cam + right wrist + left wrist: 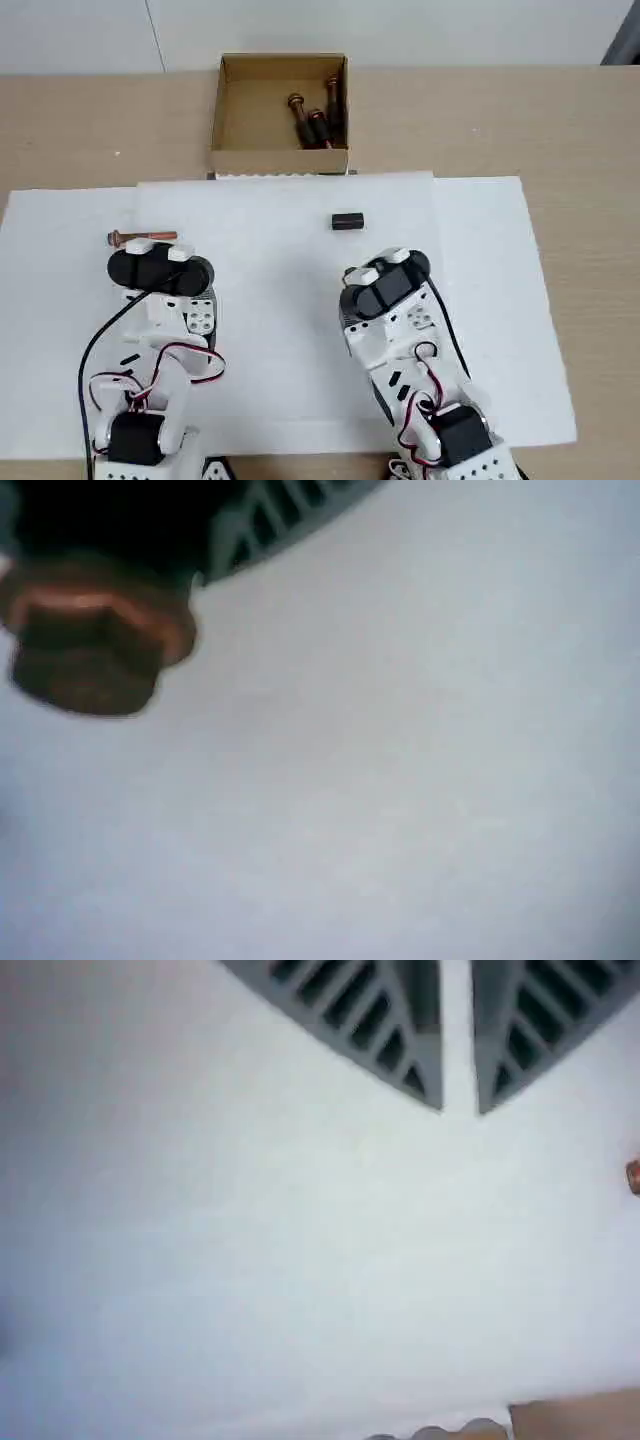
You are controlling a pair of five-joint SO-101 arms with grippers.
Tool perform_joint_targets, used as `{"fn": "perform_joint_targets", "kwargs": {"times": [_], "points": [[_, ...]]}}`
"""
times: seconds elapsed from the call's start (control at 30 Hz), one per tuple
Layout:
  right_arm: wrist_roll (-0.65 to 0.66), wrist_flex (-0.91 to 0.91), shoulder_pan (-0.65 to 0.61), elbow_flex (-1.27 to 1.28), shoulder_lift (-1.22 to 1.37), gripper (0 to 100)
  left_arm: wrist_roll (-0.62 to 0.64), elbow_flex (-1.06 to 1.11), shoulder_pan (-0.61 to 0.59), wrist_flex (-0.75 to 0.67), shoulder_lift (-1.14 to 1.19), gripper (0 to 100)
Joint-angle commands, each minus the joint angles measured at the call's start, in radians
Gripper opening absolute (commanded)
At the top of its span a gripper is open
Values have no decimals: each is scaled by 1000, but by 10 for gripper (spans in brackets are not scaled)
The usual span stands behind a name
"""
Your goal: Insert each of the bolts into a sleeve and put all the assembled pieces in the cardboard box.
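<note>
White paper (290, 340) covers the middle of a light wooden table (580, 120), and both arms stand at its near edge, at the bottom of the high view. The left arm (160, 275) is at the lower left and the right arm (392, 285) is at the lower centre, a little to the right. Each arm bends over the paper, so from above its wrist covers its own fingers. In the left wrist view, the left gripper (459, 1100) hangs over bare paper with its two grey ribbed fingers (380, 1020) almost together, only a thin slit between them, and it has hold of nothing. In the right wrist view, the right gripper (170, 540) is closed on a copper bolt (95, 645). Its six-sided flanged head sticks out from a dark mass next to one ribbed finger (275, 525), over the paper. Whether that dark mass is a sleeve or a part of the gripper, I cannot tell. Just beyond the left arm a loose bolt (143, 237) lies flat on the paper, its length running across the frame. A black sleeve (347, 221) lies alone on the paper just beyond the right arm, well apart from the loose bolt. Farthest, at the upper centre, the cardboard box (232, 110) stands open on the table at the far edge of the paper. In its right half lie assembled pieces (315, 122), copper bolts in black sleeves, leaning together.
</note>
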Motion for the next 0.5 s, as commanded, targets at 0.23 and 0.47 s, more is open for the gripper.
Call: {"fn": "perform_joint_targets", "kwargs": {"times": [0.23,0.47], "points": [[-63,1,13,-336,286,3,-6,120,-8,-31,-9,6],[-98,-120,42,-727,846,3,-6,124,-8,-31,-9,6]]}}
